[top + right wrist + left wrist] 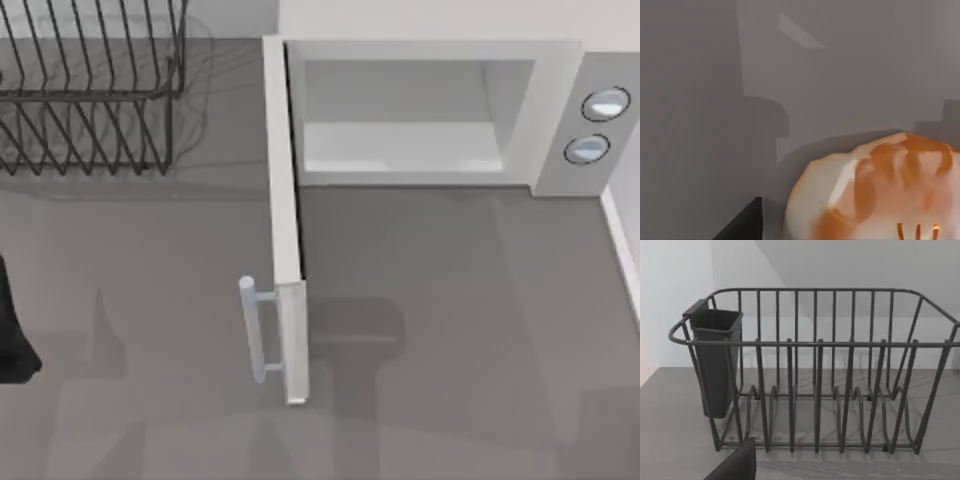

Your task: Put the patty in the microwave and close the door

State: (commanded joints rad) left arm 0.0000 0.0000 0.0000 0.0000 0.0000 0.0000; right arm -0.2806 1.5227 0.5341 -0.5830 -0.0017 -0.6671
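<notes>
Orange-brown domed patty [875, 190] is seen close under the right wrist | grip: cannot be told | white box microwave [555, 110] cavity is left open, door [285, 230] swung out.

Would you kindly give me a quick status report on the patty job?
Left arm parked at the table's left edge, facing the wire rack. Patty close under the right wrist camera. Microwave cavity empty, door wide open. Nothing blocking the opening.
</notes>
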